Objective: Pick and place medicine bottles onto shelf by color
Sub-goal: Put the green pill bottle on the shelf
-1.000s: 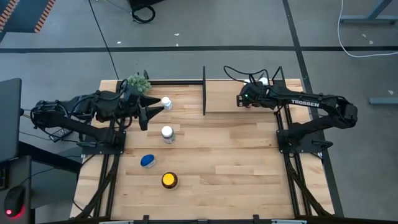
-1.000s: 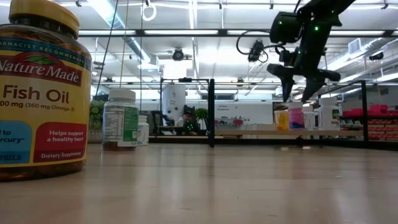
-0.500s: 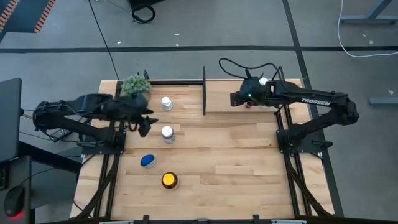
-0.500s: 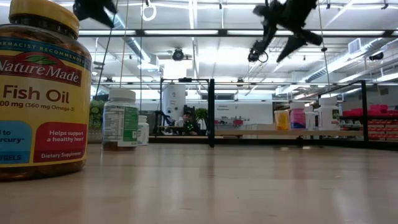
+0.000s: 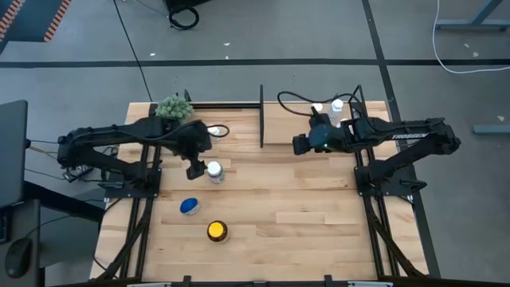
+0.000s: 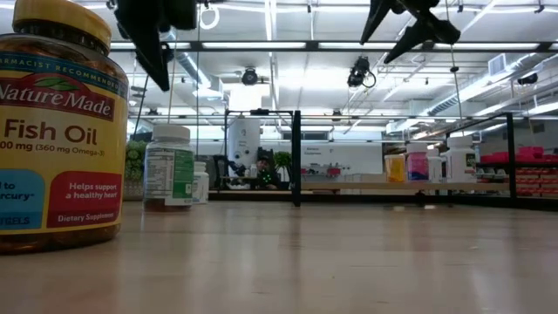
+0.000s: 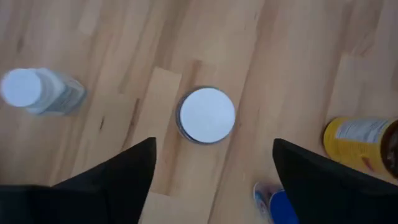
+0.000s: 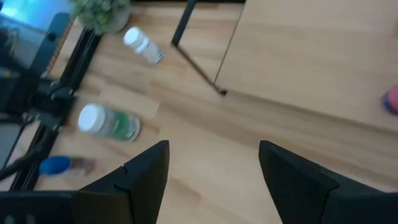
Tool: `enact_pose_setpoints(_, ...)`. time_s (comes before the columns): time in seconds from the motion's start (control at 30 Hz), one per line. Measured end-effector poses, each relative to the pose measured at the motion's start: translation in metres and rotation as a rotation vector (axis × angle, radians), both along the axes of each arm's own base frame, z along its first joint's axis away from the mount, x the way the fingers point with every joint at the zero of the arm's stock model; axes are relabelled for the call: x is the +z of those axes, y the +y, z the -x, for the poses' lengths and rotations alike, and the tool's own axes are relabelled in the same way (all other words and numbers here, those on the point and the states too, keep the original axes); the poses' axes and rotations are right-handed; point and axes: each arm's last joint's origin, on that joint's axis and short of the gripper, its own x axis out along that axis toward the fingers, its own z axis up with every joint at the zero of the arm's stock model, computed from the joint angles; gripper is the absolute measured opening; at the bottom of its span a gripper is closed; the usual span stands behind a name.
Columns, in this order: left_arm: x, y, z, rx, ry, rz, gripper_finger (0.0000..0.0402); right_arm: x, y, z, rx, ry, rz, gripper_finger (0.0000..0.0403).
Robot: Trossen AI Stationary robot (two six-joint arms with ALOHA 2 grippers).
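My left gripper (image 5: pixel 195 169) is open and points down beside a white-capped bottle (image 5: pixel 213 170). In the left wrist view (image 7: pixel 214 142) that bottle's cap (image 7: pixel 206 116) shows past the open fingers. A second white-capped bottle (image 5: pixel 213 129) stands farther back. A blue-lidded bottle (image 5: pixel 189 206) and the amber, yellow-lidded bottle (image 5: pixel 217 231) stand nearer the front. My right gripper (image 5: pixel 297 146) is open and empty, high over the table in front of the shelf (image 5: pixel 319 123). Several bottles (image 5: pixel 336 105) stand at the shelf's right end.
A green plant ball (image 5: pixel 174 107) sits at the far left corner. A black upright post and rod (image 5: pixel 261 115) mark the shelf's left end. In the low view the amber bottle (image 6: pixel 57 131) stands close at the left, and both grippers hang high (image 6: pixel 157 44) (image 6: pixel 405 22).
My left gripper has moved from beside the far white-capped bottle toward the near edge and turned to point down by the middle white-capped bottle. My right gripper has risen from the shelf's right end and moved toward the table's left and near edge.
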Motion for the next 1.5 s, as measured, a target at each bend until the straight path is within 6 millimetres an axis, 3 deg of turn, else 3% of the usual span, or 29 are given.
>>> enact_pose_setpoints(0.2, -0.025, 0.012, -0.021, -0.004, 0.104, 0.075, 0.0359, 0.000, 0.019, 0.001, 0.102, 0.009, 0.014, 0.0255)
enact_pose_setpoints(0.53, -0.065, 0.019, -0.055, 0.032, 0.194, 0.112, 0.0361, 0.000, 0.032, 0.002, 0.187, 0.023, 0.042, 0.0255)
enact_pose_setpoints(0.7, -0.080, 0.020, -0.061, 0.079, 0.277, 0.138, 0.0358, 0.000, 0.032, 0.002, 0.203, 0.032, 0.063, 0.0255)
enact_pose_setpoints(0.97, -0.085, 0.021, -0.063, 0.108, 0.302, 0.134, 0.0355, 0.000, 0.032, 0.002, 0.213, 0.037, 0.073, 0.0255)
enact_pose_setpoints(1.13, -0.085, 0.020, -0.062, 0.107, 0.310, 0.137, 0.0323, 0.000, 0.032, 0.002, 0.190, 0.025, 0.053, 0.0255)
enact_pose_setpoints(1.33, -0.083, 0.017, -0.062, 0.085, 0.311, 0.123, 0.0238, 0.000, 0.032, 0.002, 0.173, 0.017, 0.039, 0.0255)
enact_pose_setpoints(1.5, -0.081, 0.011, -0.063, 0.064, 0.278, 0.118, 0.0234, 0.000, 0.036, 0.003, 0.201, 0.021, 0.039, 0.0255)
